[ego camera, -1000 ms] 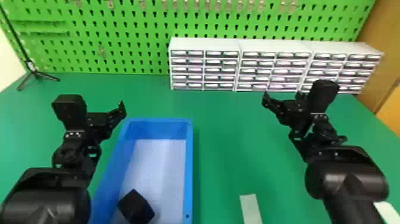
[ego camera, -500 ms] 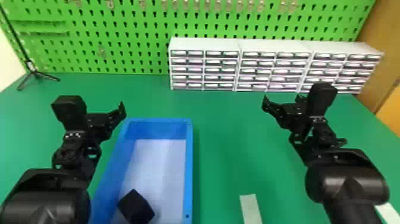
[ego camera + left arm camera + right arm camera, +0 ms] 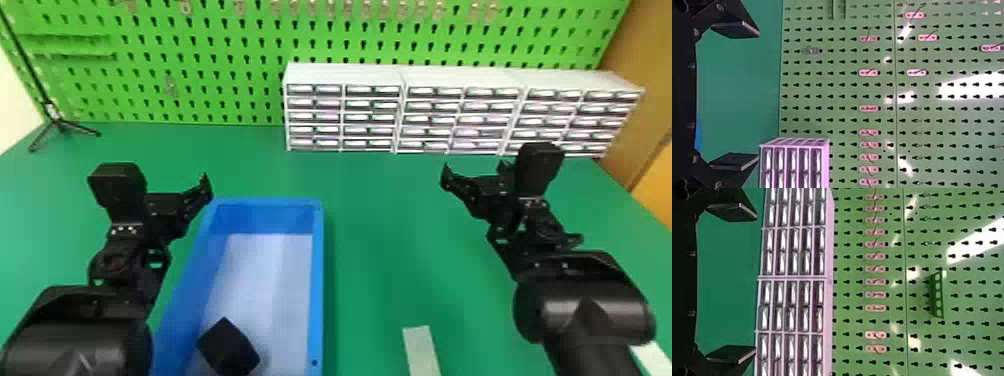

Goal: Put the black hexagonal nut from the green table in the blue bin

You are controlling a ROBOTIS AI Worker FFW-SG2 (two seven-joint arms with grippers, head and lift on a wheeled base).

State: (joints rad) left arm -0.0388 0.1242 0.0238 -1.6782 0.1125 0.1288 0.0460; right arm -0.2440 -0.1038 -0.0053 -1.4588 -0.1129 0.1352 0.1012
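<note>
1. The black hexagonal nut (image 3: 228,346) is lying inside the blue bin (image 3: 318,280), on its pale floor, towards the near end and close to the left wall. A blocky, tilted outline is showing from above; it seems to be the nut, though I can't make out six sides.

2. The bin is resting on the green table (image 3: 380,240), left of the middle, with the head view's bottom edge cutting off its near end.

3. The left gripper (image 3: 167,207) is hovering on the bin's left side, with one finger showing near the far left corner. In the left wrist view its fingers (image 3: 736,29) are standing wide apart, with nothing between them.

4. The right gripper (image 3: 475,172) is hovering over the table, well to the right of the bin. Its fingers (image 3: 732,211) are also spreading wide and holding nothing.

5. A pale strip (image 3: 421,350) is lying on the table between the bin and the right arm, and another (image 3: 652,357) is showing beyond that arm.

6. White drawer cabinets (image 3: 345,75) are standing in a row at the back. Small pale patches are crossing their drawer fronts, too small to tell whether they are bearing any writing.

7. A green pegboard (image 3: 225,60) is rising behind them, and a black tripod (image 3: 59,124) is standing at the far left.
</note>
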